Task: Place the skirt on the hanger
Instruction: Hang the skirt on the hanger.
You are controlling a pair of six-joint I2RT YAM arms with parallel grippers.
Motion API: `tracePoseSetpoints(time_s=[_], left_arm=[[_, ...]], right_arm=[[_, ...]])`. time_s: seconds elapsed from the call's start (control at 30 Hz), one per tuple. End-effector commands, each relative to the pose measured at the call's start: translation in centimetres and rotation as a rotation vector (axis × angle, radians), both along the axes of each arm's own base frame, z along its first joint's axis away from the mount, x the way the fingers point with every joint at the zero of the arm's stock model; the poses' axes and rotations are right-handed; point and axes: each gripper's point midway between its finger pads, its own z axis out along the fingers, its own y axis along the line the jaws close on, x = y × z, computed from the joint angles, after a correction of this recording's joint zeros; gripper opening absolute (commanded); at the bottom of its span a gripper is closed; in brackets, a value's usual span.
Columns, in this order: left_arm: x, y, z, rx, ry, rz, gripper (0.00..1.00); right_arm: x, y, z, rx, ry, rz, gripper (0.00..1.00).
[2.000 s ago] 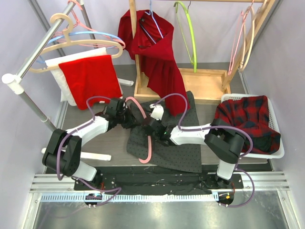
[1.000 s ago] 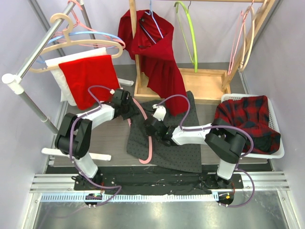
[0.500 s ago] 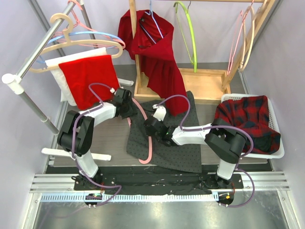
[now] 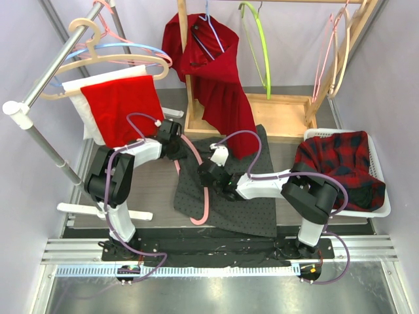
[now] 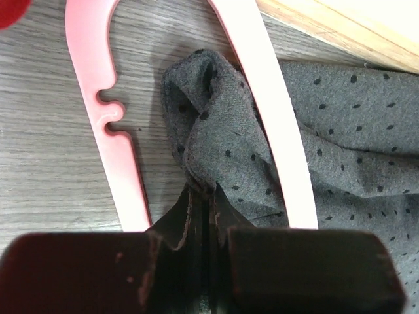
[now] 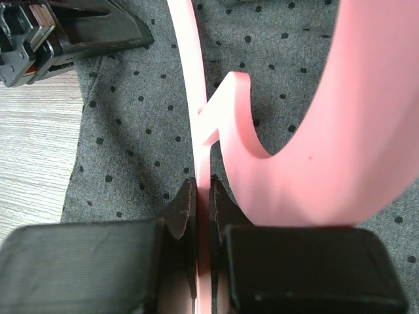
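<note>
1. The left gripper (image 5: 203, 194) has its jaws pinched together on a bunched fold of the grey dotted skirt (image 5: 226, 124), which rises just ahead of them.
2. The pink hanger (image 5: 114, 140) is held up by the right gripper, over the skirt. Its notched arm passes left of those jaws, and another arm crosses over the skirt to their right.
3. The right gripper (image 6: 203, 190) has its jaws clamped on the hanger's thin bar, which runs straight ahead of them. The broad curved part sweeps to their right.
4. The skirt lies flat beneath the right jaws and spreads to both sides.
</note>
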Motion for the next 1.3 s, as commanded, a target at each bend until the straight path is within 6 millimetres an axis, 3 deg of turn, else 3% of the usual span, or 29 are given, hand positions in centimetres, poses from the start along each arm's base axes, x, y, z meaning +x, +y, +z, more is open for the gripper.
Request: tracePoseSetpoints(time_s=[0.0, 0.27, 0.43, 0.67, 0.9, 1.27], left_arm=[[-1.5, 0.2, -0.8, 0.011, 0.039, -0.056, 0.0], [-2.0, 0.5, 6.0, -0.02, -0.108, -0.079, 0.0], [-3.5, 1.7, 7.9, -0.003, -0.148, -0.059, 0.0], [-4.7, 4.7, 7.3, 0.097, -0.152, 0.043, 0.0], [-4.5, 5.0, 6.0, 0.119, -0.125, 0.057, 0.0], [-4.6, 5.2, 6.5, 0.124, -0.138, 0.06, 0.0]], right_arm=[[-0.7, -3.2, -2.5, -0.141, 0.038, -0.034, 0.01], [0.2, -3.7, -1.1, -0.151, -0.014, -0.073, 0.01], [0.4, -4.0, -0.6, -0.156, -0.026, -0.089, 0.01], [-0.2, -6.6, -0.3, -0.201, -0.03, -0.139, 0.01], [-0.8, -9.6, 0.5, -0.298, -0.038, -0.186, 0.01], [-1.0, -14.0, 1.6, -0.443, -0.071, -0.282, 0.01]])
